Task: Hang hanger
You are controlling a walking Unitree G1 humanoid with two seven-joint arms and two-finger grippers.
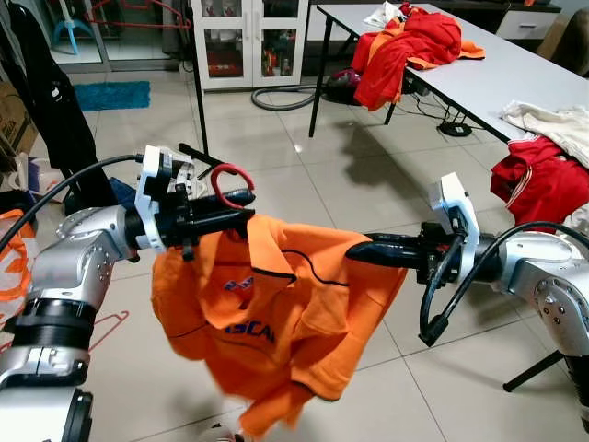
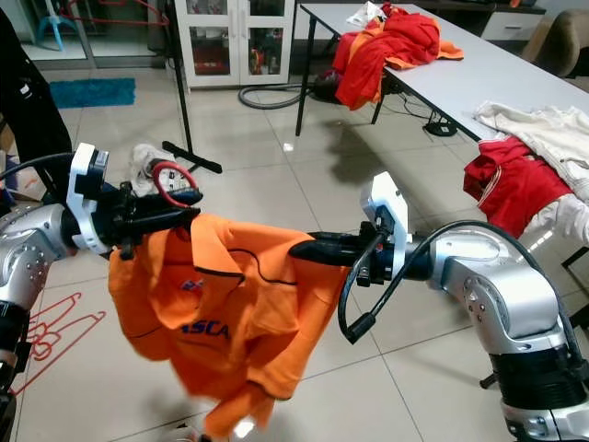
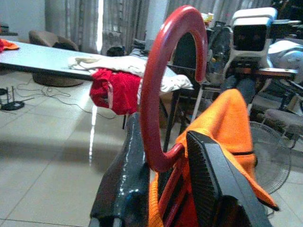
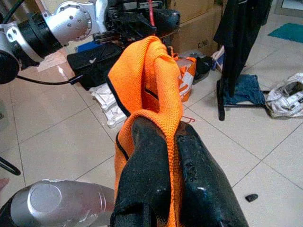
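Both arms raised in front of the robot, orange shirt (image 1: 267, 322) stretched between them over the tiled floor (image 1: 368, 184), not touching it. Left gripper (image 1: 237, 206) has its jaws closed on the red hanger (image 1: 231, 184) at the neck, just below the hook. In the left wrist view the hook (image 3: 173, 71) curves up between the two black fingers (image 3: 213, 184), pinched with orange fabric bunched alongside. Hook stands upright, free in the air, not on any rail.

Right gripper (image 1: 361, 250) has its jaws clamped on the far shoulder of the shirt. Right wrist view shows the cloth (image 4: 151, 85) squeezed between both fingers (image 4: 199, 179), no gap.

Shirt hangs down from the two grip points, collar near the left gripper, lower hem drooping toward the bottom of the eye views.

White table (image 1: 497, 74) back right, pile of red and orange clothes (image 1: 405, 46) at its far end, red garment (image 1: 538, 180) and white garment (image 1: 552, 120) draped off its near edge. Black stand pole (image 1: 198, 83) behind the left gripper. Dark clothes (image 1: 46, 101) hanging far left. Loose red hangers (image 2: 55, 322) on the floor by the left arm.
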